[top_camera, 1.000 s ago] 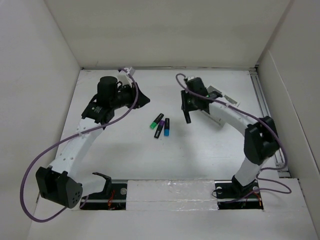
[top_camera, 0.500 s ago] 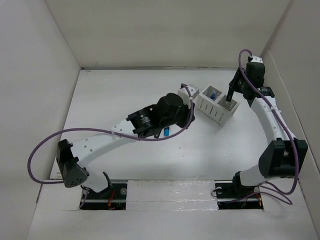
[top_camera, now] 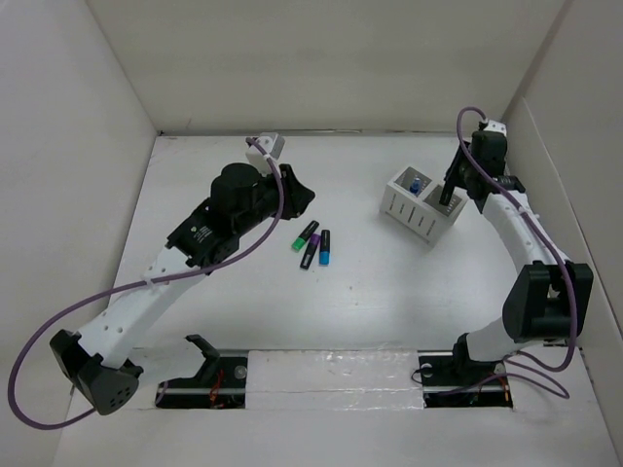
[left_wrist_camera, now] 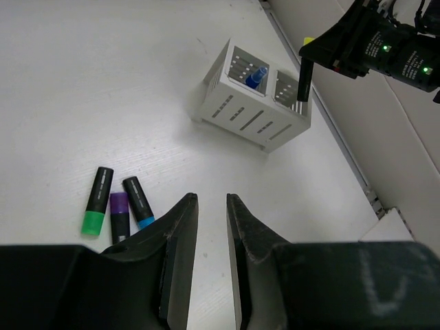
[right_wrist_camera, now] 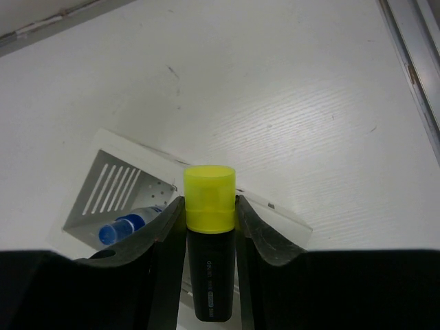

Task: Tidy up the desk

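Note:
The white desk (top_camera: pixel 243 302) holds a green highlighter (top_camera: pixel 306 235), a purple one (top_camera: pixel 311 252) and a blue one (top_camera: pixel 324 248) lying side by side at its middle. A white two-compartment box (top_camera: pixel 419 209) stands at the back right with a blue marker (top_camera: pixel 416 184) in one compartment. My right gripper (top_camera: pixel 449 192) is shut on a yellow-capped highlighter (right_wrist_camera: pixel 210 234), held upright over the box's other compartment (right_wrist_camera: pixel 275 206). My left gripper (top_camera: pixel 300 194) is open a little and empty (left_wrist_camera: pixel 212 201), above the desk behind the three highlighters (left_wrist_camera: pixel 118 206).
White panel walls bound the desk on the left, back and right. A metal rail (right_wrist_camera: pixel 412 62) runs along the right edge, just beyond the box. Purple cables loop off both arms.
The left arm, stretched over the highlighters toward the box half a second ago, has drawn back to the left. The right gripper stays over the box with the yellow highlighter.

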You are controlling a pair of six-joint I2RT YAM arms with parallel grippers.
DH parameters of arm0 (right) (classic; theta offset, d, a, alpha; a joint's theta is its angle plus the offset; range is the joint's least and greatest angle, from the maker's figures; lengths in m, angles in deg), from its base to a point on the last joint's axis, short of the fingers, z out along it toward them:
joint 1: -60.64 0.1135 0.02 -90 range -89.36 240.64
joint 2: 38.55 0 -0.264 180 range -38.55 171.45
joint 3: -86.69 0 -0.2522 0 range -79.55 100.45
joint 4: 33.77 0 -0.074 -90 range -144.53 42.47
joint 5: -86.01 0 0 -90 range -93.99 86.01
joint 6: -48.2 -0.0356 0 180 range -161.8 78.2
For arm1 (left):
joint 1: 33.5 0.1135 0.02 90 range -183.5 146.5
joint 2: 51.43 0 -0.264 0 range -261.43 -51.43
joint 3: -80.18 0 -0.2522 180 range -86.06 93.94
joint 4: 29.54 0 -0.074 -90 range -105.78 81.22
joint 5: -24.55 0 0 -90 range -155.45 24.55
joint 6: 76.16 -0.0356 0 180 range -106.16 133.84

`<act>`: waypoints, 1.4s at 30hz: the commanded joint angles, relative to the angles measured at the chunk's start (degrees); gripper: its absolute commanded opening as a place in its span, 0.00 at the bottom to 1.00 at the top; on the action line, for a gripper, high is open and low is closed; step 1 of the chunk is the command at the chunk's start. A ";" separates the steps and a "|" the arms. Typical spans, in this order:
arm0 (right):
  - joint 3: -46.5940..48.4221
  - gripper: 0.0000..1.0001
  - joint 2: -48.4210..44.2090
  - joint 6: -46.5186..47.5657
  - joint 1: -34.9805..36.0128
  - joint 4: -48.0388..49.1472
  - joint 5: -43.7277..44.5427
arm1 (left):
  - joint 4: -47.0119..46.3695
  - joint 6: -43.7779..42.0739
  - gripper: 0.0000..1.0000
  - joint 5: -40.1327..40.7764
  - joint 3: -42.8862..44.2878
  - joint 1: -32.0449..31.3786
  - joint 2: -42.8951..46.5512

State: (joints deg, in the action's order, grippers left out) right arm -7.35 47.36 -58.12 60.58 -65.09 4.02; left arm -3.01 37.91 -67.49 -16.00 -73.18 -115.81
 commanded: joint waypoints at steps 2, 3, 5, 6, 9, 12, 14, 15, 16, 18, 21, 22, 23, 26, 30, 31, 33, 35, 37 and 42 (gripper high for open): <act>-1.80 0.09 -1.01 -0.30 1.72 3.33 5.25 | -0.39 1.24 0.21 -1.12 -1.33 0.13 2.41; -1.89 0.09 -1.09 -0.47 2.33 3.06 7.00 | -0.38 1.06 0.21 -0.60 -1.51 0.13 2.76; -2.68 0.11 -1.27 -0.82 2.86 2.71 8.86 | -0.38 1.06 0.21 -0.07 -2.03 0.13 3.91; -2.86 0.12 -1.27 -0.82 2.87 2.80 9.82 | -0.47 1.24 0.21 -0.15 -2.21 0.13 4.08; -3.03 0.16 -1.36 -0.47 3.39 2.62 11.93 | -0.12 1.06 0.22 -0.77 -3.44 0.13 4.96; -2.25 0.19 -0.83 -0.03 4.09 2.10 11.94 | 0.58 0.97 0.22 -0.77 -3.97 0.13 5.49; -1.89 0.35 -0.57 -0.12 4.71 1.13 12.29 | 0.32 0.71 0.22 -0.42 -4.58 0.13 6.28; -1.80 0.41 -0.48 -0.12 5.41 0.78 12.64 | 0.23 0.71 0.23 -0.07 -4.58 0.13 6.28; -1.89 0.53 -0.57 -0.55 6.29 0.25 13.08 | 0.15 0.54 0.23 -0.07 -4.50 0.13 6.28; -2.33 0.59 -1.26 -0.91 7.08 -0.02 13.35 | 0.76 -0.34 0.23 -0.15 -3.80 0.13 5.85; -2.51 0.59 -2.67 -1.26 9.01 0.16 13.70 | 1.46 -1.13 0.23 0.02 -3.09 0.13 5.32; -2.16 0.59 -3.63 -1.26 9.02 0.16 13.79 | 1.46 -1.48 0.24 0.11 -2.83 0.13 5.23; -1.89 0.59 -4.08 -1.26 10.59 0.25 13.79 | 1.64 -2.18 0.24 0.37 -2.91 0.13 5.14; -0.84 0.56 -5.57 -0.73 12.44 0.08 13.96 | 1.29 -2.89 0.24 1.25 -2.91 0.13 4.70; -1.53 0.02 -6.72 -1.26 17.70 -1.25 5.73 | 0.85 -3.95 0.25 0.64 -2.56 0.13 3.04; -2.50 0.00 -6.81 -1.78 21.81 -0.64 4.66 | 0.85 -4.21 0.25 0.64 -2.13 0.13 2.51; -5.31 0.00 -6.11 -2.49 26.66 0.59 3.94 | 0.94 -4.56 0.25 0.73 -1.86 0.13 2.15; -5.93 0.00 -4.53 -4.51 33.26 0.34 5.25 | 0.32 -5.27 0.25 0.64 -2.21 0.13 2.33; -4.89 0.13 -1.19 -5.74 36.86 -1.58 7.54 | -0.12 -5.70 0.25 0.81 -3.00 0.13 2.07; 0.21 0.51 6.98 -5.75 45.92 -4.67 8.16 | -0.65 -6.32 0.25 -0.59 -3.27 0.13 -0.13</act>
State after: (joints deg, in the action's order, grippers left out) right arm -10.73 51.89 -62.86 104.30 -67.34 11.04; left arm -1.30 32.95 -67.05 -20.35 -73.18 -114.96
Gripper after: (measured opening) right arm 0.488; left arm 0.251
